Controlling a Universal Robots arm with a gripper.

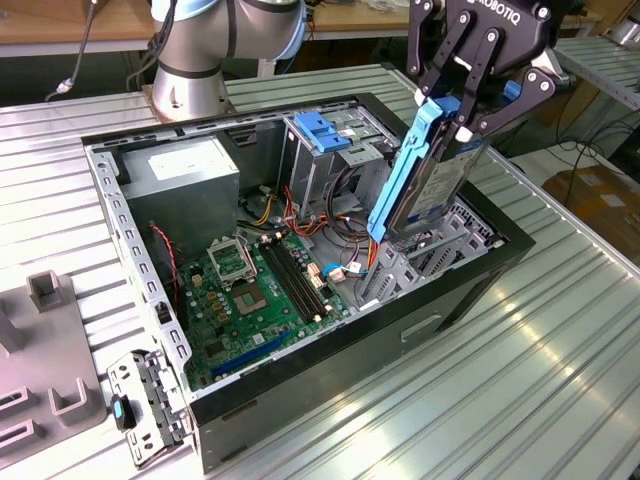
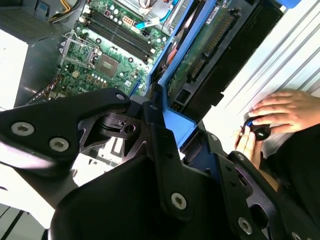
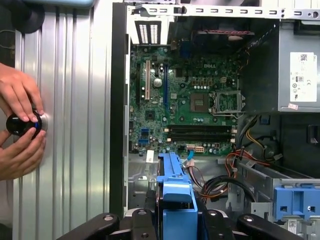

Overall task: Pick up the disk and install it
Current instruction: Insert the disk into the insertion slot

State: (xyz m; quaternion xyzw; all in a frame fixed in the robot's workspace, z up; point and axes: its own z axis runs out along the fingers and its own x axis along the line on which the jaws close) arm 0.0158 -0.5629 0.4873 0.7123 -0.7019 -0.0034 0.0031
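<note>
A ribbed silver metal surface (image 1: 520, 380) is seen, with an open black computer case (image 1: 330, 365) laid on it and a green circuit board (image 1: 250, 290) inside. The picking up is done. The flat silver metal disk with blue plastic rails (image 1: 425, 185) is held on end, tilted, over the grey metal bay (image 1: 425, 258). Its top end is gripped by the black claw (image 1: 472, 108), closed tight on it. The putting in is not done yet; whether the low end touches the bay cannot quite be told. White letters are printed on the claw. A white label (image 3: 303, 77) with small print is stuck on the grey power box (image 3: 265, 60).
</note>
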